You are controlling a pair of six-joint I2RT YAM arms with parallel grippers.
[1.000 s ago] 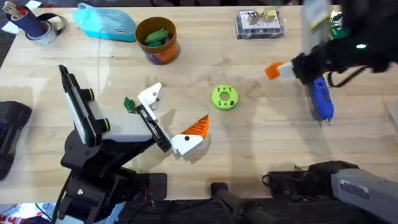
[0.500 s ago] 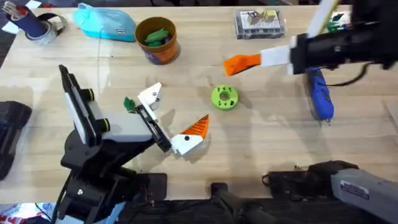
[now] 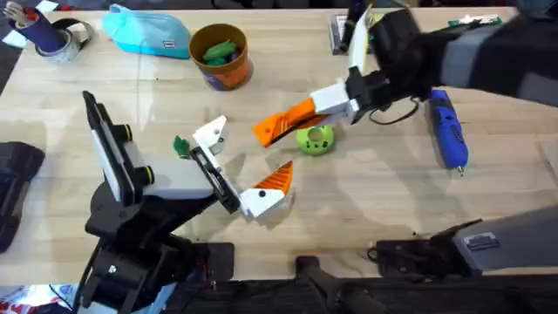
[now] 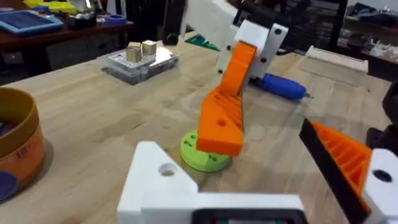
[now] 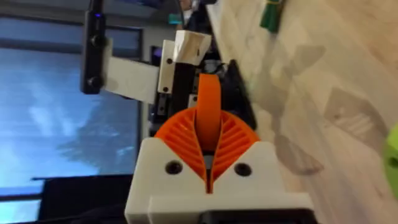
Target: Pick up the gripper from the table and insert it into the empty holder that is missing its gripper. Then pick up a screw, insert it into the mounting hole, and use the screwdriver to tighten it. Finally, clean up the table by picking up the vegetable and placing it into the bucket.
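Above the green disc (image 3: 315, 139), my right gripper (image 3: 356, 98) clamps the orange finger (image 3: 292, 119); I'd line its orange base up squarely with the holder (image 3: 210, 136).

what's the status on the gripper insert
Right arm carries gripper in the air, tip toward holder. Left arm parked by holder. Green disc sits below gripper; not inserted yet.
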